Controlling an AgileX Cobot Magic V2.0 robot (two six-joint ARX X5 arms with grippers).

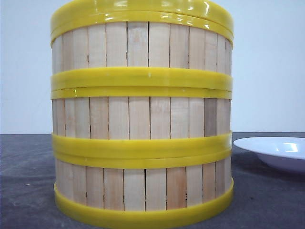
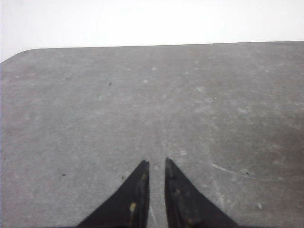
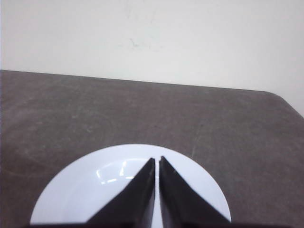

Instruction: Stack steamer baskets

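Three steamer baskets stand stacked in one tower close to the front camera: the bottom basket [image 1: 143,183], the middle basket [image 1: 143,117] and the top basket [image 1: 143,45]. Their pale wooden slats and thick yellow rims line up evenly. The tower's top runs out of the picture. Neither gripper shows in the front view. In the left wrist view my left gripper [image 2: 156,161] hangs over bare dark table, its black fingers nearly together and holding nothing. In the right wrist view my right gripper [image 3: 157,158] is shut and empty above the white plate [image 3: 71,199].
The white plate [image 1: 276,150] lies on the dark grey table [image 2: 95,95] to the right of the tower. A pale wall stands behind the table's far edge. The table's rounded far corners show in both wrist views.
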